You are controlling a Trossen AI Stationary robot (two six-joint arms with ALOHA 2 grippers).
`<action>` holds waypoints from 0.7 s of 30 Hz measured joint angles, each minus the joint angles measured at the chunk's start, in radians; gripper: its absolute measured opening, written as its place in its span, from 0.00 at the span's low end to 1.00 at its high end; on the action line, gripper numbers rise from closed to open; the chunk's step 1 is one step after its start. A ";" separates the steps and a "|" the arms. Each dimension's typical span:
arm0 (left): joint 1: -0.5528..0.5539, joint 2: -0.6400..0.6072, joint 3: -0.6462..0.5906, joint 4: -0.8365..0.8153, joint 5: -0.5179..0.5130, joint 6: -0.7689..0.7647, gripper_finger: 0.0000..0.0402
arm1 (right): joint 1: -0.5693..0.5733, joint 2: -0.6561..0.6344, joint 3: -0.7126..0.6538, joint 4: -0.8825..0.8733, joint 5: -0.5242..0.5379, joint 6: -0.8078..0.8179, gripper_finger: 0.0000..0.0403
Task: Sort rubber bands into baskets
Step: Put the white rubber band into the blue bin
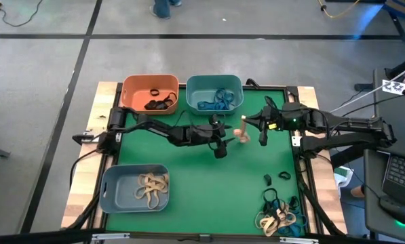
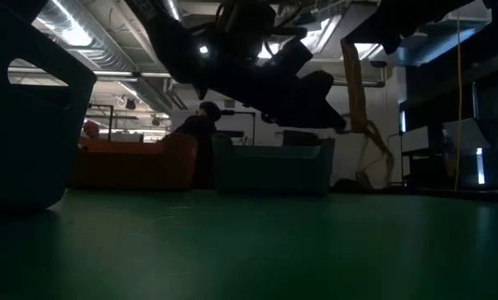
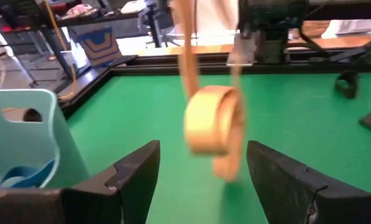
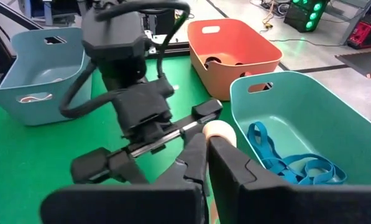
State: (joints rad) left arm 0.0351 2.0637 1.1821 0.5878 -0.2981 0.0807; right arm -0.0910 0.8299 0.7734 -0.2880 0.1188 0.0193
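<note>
My right gripper [image 1: 248, 126] is over the middle of the green mat, shut on a tan rubber band [image 1: 241, 134]. The band hangs in a curled loop [image 3: 213, 121]. My left gripper [image 1: 220, 144] is open just left of the band, and the band hangs in front of its two fingers [image 3: 201, 183] without touching them. The orange basket [image 1: 150, 93] holds black bands, the teal basket [image 1: 214, 93] blue ones, and the grey-blue basket [image 1: 135, 188] tan ones. Several loose bands [image 1: 280, 215] lie at the mat's near right corner. My right gripper pinches the tan band's upper part [image 4: 219, 130] between its two fingers. The fingers come about level from the table's right side. The band hangs below them with its lower end curled [image 3: 225, 168], clear of the mat as far as the low view [image 2: 367, 133] shows.
Two small black bands [image 1: 277, 178] lie on the mat right of centre. The table's wooden rim [image 1: 87, 169] and black cables run along both sides. A person's legs [image 1: 163, 7] show on the floor beyond the far edge. Bare mat [image 1: 209, 196] lies between the grey-blue basket and the pile.
</note>
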 joint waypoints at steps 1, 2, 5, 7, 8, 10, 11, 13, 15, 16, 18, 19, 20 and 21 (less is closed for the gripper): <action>0.004 0.002 0.003 0.001 -0.002 0.000 0.60 | 0.000 0.000 0.000 0.000 0.000 0.000 0.04; 0.007 0.004 0.004 0.001 -0.003 0.002 0.60 | 0.000 0.000 0.000 0.000 0.000 0.000 0.04; 0.017 0.005 0.004 0.007 -0.011 0.003 0.60 | 0.000 0.000 0.000 0.000 0.000 0.000 0.04; 0.024 0.005 0.004 0.010 -0.008 -0.002 0.60 | 0.000 0.000 0.000 0.000 0.000 0.000 0.04; 0.028 0.005 0.004 0.010 0.007 -0.003 0.60 | 0.000 0.000 0.000 0.000 0.000 0.000 0.04; 0.033 0.005 0.004 0.013 0.057 -0.004 0.60 | 0.000 0.000 0.000 0.001 -0.003 0.000 0.04; 0.034 0.006 0.004 0.024 0.086 -0.004 0.60 | 0.000 0.000 0.000 0.001 -0.010 0.001 0.04; 0.037 0.012 0.004 0.067 0.130 -0.004 0.60 | 0.000 0.000 0.000 0.001 -0.027 0.001 0.04; 0.037 0.013 0.005 0.076 0.143 -0.007 0.60 | 0.000 0.000 0.000 0.002 -0.034 0.001 0.04; 0.037 0.014 0.005 0.075 0.143 -0.015 0.60 | 0.000 0.000 0.000 0.002 -0.034 0.001 0.04; 0.039 0.014 0.005 0.067 0.143 -0.028 0.60 | 0.000 0.000 0.000 0.002 -0.034 0.001 0.04; 0.038 0.014 0.005 0.060 0.143 -0.031 0.60 | 0.000 0.000 0.000 0.002 -0.037 0.001 0.04; 0.036 0.014 0.005 0.051 0.142 -0.031 0.60 | 0.000 0.000 0.000 0.002 -0.046 0.002 0.04; 0.033 0.014 0.005 0.045 0.142 -0.031 0.60 | 0.000 0.000 0.000 0.002 -0.059 0.001 0.04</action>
State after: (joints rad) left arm 0.0678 2.0777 1.1866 0.6324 -0.1558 0.0492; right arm -0.0912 0.8299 0.7734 -0.2859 0.0595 0.0206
